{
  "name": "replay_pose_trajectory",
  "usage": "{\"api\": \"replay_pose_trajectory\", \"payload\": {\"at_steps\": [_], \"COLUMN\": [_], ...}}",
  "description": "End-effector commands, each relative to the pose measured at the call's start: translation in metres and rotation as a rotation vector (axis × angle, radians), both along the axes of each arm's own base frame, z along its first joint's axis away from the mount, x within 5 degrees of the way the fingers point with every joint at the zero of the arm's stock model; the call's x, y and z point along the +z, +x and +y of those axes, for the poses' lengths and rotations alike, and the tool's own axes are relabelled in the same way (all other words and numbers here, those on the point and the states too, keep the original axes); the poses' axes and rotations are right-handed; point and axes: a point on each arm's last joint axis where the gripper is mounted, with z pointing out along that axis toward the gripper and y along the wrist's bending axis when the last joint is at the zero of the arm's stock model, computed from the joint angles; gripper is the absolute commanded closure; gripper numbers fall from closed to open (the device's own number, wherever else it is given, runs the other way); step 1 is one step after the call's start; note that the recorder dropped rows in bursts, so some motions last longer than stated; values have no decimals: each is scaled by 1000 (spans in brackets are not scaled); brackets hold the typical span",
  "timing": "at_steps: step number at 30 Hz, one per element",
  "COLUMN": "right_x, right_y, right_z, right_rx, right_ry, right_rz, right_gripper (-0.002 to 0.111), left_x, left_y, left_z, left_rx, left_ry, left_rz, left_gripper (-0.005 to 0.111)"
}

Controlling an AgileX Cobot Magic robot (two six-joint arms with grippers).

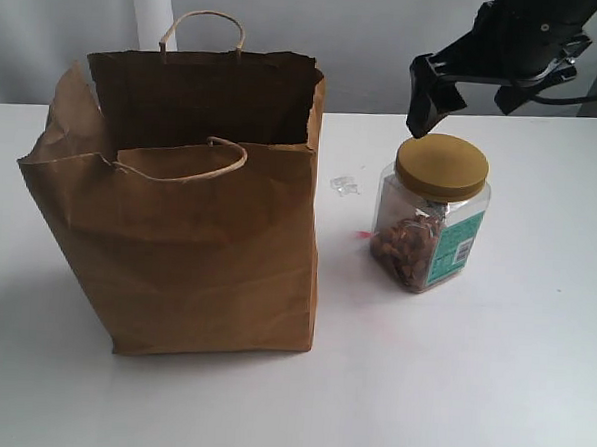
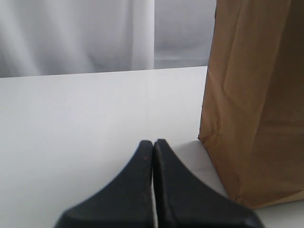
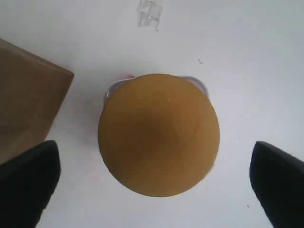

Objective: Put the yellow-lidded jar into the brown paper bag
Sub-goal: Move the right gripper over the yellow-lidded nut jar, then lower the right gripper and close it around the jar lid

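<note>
The brown paper bag [image 1: 197, 248] was seen standing upright on the white surface [image 1: 470, 393], its mouth open and its inside dark. 2 twisted loop handles were made out: the far one [image 1: 202, 23] was raised above the rim, and the near one [image 1: 196, 163] was folded down against the front panel.

And there, to the right of the bag in the exterior view, the yellow-lidded jar [image 1: 431, 215] was found upright on the surface, near the bag but apart from it, with a strip of bare surface between them. Its mustard lid [image 3: 159, 135] was screwed on, brown contents were seen through the clear wall, and a teal label [image 1: 455, 247] was shown on its right-hand side.

Over the jar the right gripper [image 3: 154, 183] was held, directly above the lid. Its jaws were spread wide, 1 on either side of the lid, and nothing was gripped by them. In the exterior view the dark fingers [image 1: 425, 95] were placed just above lid height. A corner of the bag was caught at the edge of the right wrist view.

The left gripper [image 2: 153, 143] was held well above the surface, some way off from the bag's side wall. Its jaws were pressed together with nothing between them. A pale curtain [image 2: 71, 33] was seen beyond the surface.

A small clear scrap [image 1: 344, 186] was noted on the surface between bag and jar, toward the back. A faint red mark [image 1: 363, 234] was spotted just beside the jar's base.
</note>
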Motion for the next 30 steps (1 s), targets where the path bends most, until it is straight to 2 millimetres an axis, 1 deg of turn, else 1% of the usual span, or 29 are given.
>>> {"api": "replay_pose_trajectory", "payload": {"at_steps": [1,7,11,20,24,28,29,30], "right_x": [-11,-24,-37,-57,-72,-75,-75,-75], "right_y": [7,13,18,25,31,32,32,31], "right_z": [5,4,4,0,0,-1,-1,-4], "right_rx": [3,2,2,3,3,8,11,10], "right_ry": [43,37,35,-4,-8,-13,-23,-51], "right_rz": [26,60,91,131,160,164,164,176], "right_gripper": [3,3,3,3,3,3,4,10], "left_x": [1,1,1,1,1,1,1,1], "left_y": [0,0,0,0,0,0,0,0], "left_z": [-1,-1,-1,-1,-1,-1,-1,-1], "left_rx": [-6,-6,-6,-6,-6,-6,-6,-6], "left_ry": [-7,-7,-7,-7,-7,-7,-7,-7], "left_rz": [-9,-9,-9,-9,-9,-9,-9,-9], "left_gripper": [106,106,106,106,106,106,106,106]}}
